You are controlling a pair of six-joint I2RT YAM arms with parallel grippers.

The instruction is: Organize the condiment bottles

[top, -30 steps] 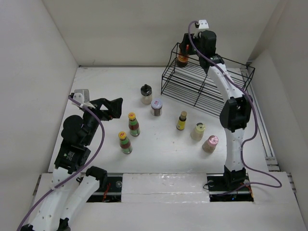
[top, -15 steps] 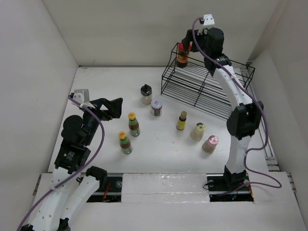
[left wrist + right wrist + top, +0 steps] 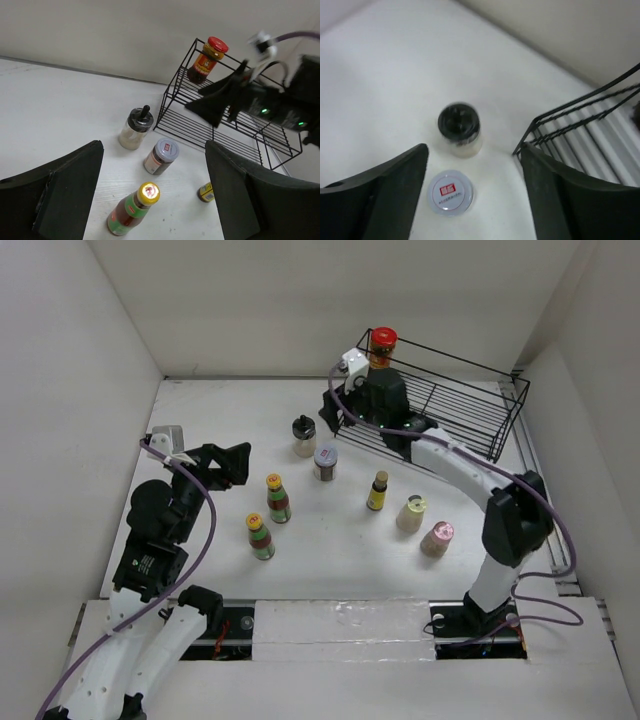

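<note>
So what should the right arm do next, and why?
Probably move the right pincer left and down to the black-capped bottle. Its jaws are open and hold nothing, and that bottle sits almost centred between them, with the purple-lidded jar beside it. Only the red-lidded jar stands on the wire rack, so this bottle looks like the next one to move.

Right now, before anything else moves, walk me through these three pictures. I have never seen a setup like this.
Two white robot arms stand at the near edge of a table. One picture looks down from above; the others come from a camera on each wrist. The left gripper and right gripper are open, holding nothing. A red-lidded jar stands on the black wire rack. On the table: black-capped clear bottle, purple-lidded jar, two yellow-capped red-green bottles, yellow dark-capped bottle, cream bottle, pink-capped bottle.
</note>
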